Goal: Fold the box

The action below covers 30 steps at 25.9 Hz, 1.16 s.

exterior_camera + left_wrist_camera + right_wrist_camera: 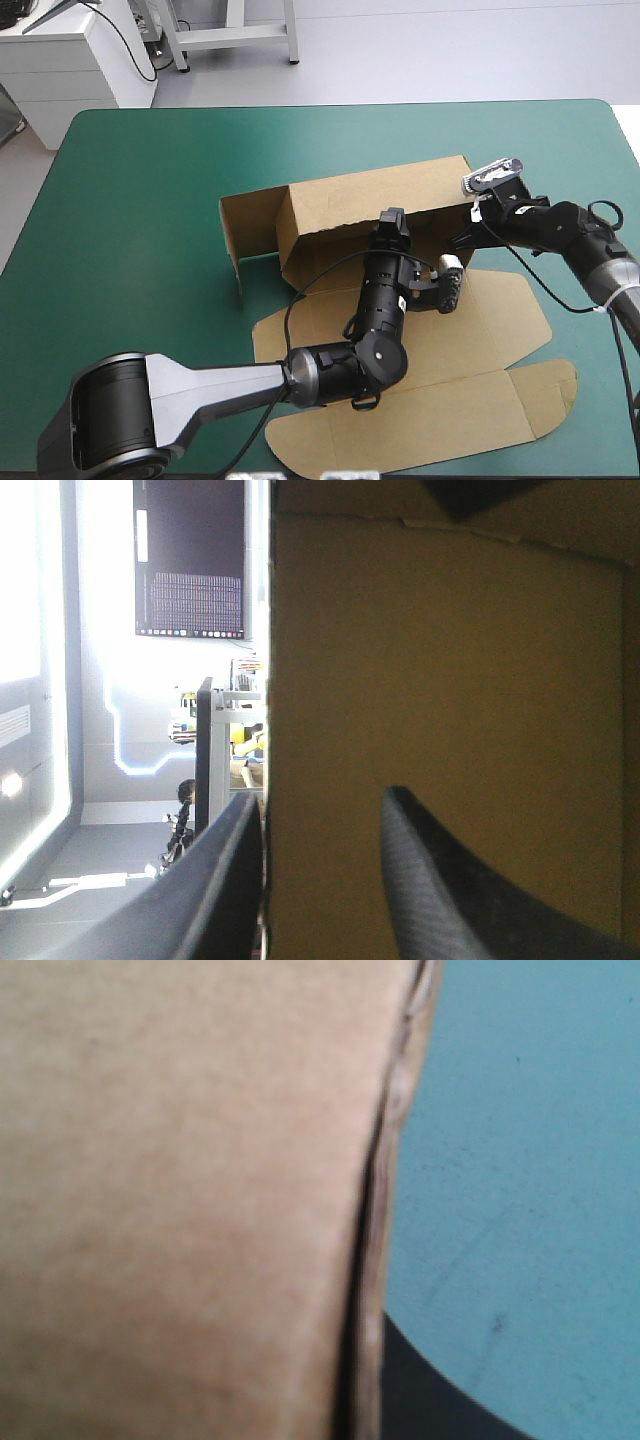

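in the middle of the table (560, 130), on its teal-green cover (140, 200), lies the brown box (350, 200), partly folded. one long wall (400, 185) stands raised across the far side of the sheet, and a side flap (232, 240) stands up at that wall's left end, bent toward the near edge. the rest of the board is flat: wide panels (490, 320) spread from the foot of the wall toward the near edge of the table, the nearest one (440, 425) ending in rounded tabs on the right

the left gripper (392, 222) reaches in over the flat panels and sits at the top edge of the raised wall, near its middle. in the left wrist view its two black fingers (440, 890) stand only a little apart with the edge of the board between them, one on either side, and this pincer is closing on the box wall

the right gripper (472, 212) comes in from the right and meets the same wall at its right end, well apart from the left one. in the right wrist view brown board fills most of the frame, its edge running up from the gripper; one black finger (440, 1405) lies tight against that edge on the cover side, while the other is hidden behind the sheet. it looks clamped on the box
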### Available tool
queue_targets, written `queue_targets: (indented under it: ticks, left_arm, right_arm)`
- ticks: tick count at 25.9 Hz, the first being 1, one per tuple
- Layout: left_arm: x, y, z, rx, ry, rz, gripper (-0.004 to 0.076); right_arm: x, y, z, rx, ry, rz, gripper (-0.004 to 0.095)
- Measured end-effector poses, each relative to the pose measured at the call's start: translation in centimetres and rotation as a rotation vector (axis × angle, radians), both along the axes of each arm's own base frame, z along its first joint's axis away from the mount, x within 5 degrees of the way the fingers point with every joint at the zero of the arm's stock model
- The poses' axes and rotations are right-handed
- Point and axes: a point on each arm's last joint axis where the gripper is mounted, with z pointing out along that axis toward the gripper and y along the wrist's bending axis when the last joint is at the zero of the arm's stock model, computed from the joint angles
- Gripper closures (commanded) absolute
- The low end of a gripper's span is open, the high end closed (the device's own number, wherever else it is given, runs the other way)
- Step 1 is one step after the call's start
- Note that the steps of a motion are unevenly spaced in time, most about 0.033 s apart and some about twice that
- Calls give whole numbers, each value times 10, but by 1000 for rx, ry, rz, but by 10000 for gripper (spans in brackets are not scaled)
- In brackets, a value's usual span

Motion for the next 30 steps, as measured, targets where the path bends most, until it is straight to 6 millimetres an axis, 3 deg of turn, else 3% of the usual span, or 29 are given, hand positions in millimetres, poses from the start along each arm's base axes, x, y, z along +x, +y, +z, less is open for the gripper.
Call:
queue_targets:
  ticks: [1,2,4,8,10,19,25,30]
  left_arm:
    - [-6,-2,1,-13,-6,3,597]
    - [-10,-3,2,-22,-11,5,729]
    - [-25,-3,14,-59,-26,5,706]
    - [-36,21,67,-204,-31,-10,708]
    - [-26,52,101,-333,24,13,708]
    - [24,152,158,-645,113,279,708]
    - [41,218,180,-824,169,423,708]
    - [48,269,184,-950,217,577,708]
  right_arm:
    - [0,0,0,1,2,-5,908]
    - [0,0,0,3,3,-8,908]
    - [0,0,2,6,10,-11,908]
    - [1,4,12,19,46,-3,908]
    - [1,12,22,9,60,17,908]
    - [-4,37,54,25,146,-25,908]
    - [-8,38,87,60,199,-68,908]
    - [-15,40,93,69,274,-82,908]
